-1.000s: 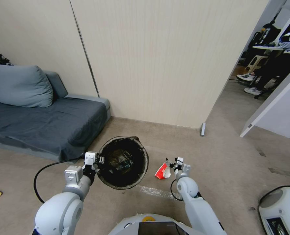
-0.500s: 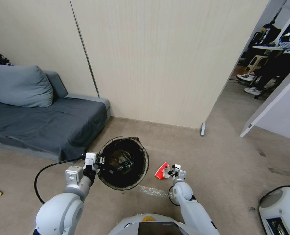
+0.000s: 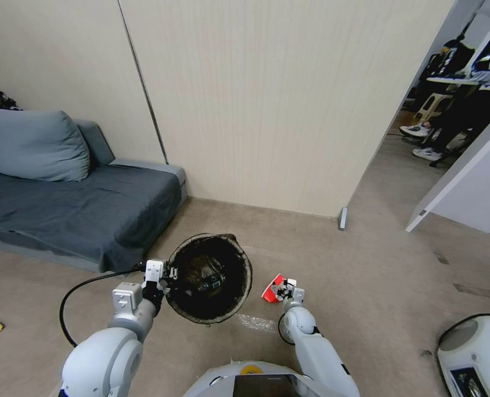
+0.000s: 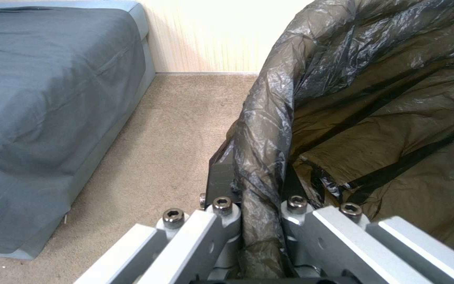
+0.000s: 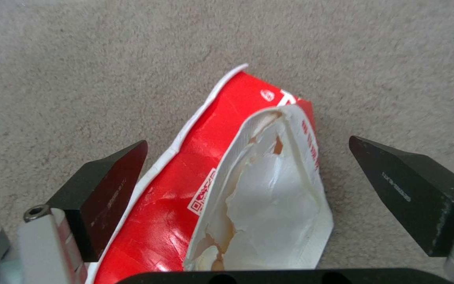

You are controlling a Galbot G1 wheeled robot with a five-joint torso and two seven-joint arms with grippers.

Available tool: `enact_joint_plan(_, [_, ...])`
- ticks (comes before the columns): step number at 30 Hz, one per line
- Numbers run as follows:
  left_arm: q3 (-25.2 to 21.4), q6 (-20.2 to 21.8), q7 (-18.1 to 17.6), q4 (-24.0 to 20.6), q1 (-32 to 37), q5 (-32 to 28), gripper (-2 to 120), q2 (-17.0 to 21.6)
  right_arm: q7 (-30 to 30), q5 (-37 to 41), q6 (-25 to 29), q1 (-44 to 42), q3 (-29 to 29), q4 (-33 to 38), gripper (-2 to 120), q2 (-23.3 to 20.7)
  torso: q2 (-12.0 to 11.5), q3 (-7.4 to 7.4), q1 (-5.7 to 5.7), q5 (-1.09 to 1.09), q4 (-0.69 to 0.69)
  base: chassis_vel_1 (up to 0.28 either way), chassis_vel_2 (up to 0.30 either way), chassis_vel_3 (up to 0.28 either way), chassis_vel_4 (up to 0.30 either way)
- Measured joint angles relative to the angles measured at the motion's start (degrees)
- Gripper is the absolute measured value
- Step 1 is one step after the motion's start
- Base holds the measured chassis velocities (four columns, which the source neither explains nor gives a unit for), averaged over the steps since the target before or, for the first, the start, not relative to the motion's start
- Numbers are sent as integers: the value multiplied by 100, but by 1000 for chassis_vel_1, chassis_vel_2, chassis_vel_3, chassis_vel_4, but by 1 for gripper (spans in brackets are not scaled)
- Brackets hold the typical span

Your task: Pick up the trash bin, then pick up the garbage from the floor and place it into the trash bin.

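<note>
Left gripper (image 3: 168, 272): at 9 o'clock of the bin's rim, fingers (image 4: 222, 179) pinching the rim and the bag folded over it.
Bin (image 3: 245, 275): off the carpet (image 3: 366, 264), mouth tilted toward the camera, dark bag (image 4: 374, 118) lining it.
Right gripper (image 5: 248, 189): low over the wrapper, fingers (image 5: 106, 185) spread wide, one on each side of it, not touching.
Wrapper (image 5: 227, 165): red and white, torn open, on the carpet at 3 o'clock from the bin.
Sofa (image 3: 74, 209): grey, at 10 o'clock from the bin.
</note>
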Motion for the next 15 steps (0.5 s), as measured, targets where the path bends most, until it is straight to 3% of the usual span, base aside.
enact_joint_plan(8, [16,-2,0,0,4,16,1,-9,37,18,40,9,4,-240,79,16,0,0,0,0,-1,0,0,0,0])
enact_joint_plan(11, [37,-4,2,0,-13,26,1,-12,41,18,113,-4,11,-360,61,13,0,0,0,0,0,0,0,0,0])
enact_joint_plan(13, [37,-5,2,0,-16,27,1,-12,41,12,134,-7,11,-379,58,9,0,0,0,0,0,0,0,0,0])
enact_joint_plan(15, [34,-6,3,0,-23,27,1,-5,41,-4,158,-10,13,-414,47,-3,0,0,0,-1,0,0,0,0,0])
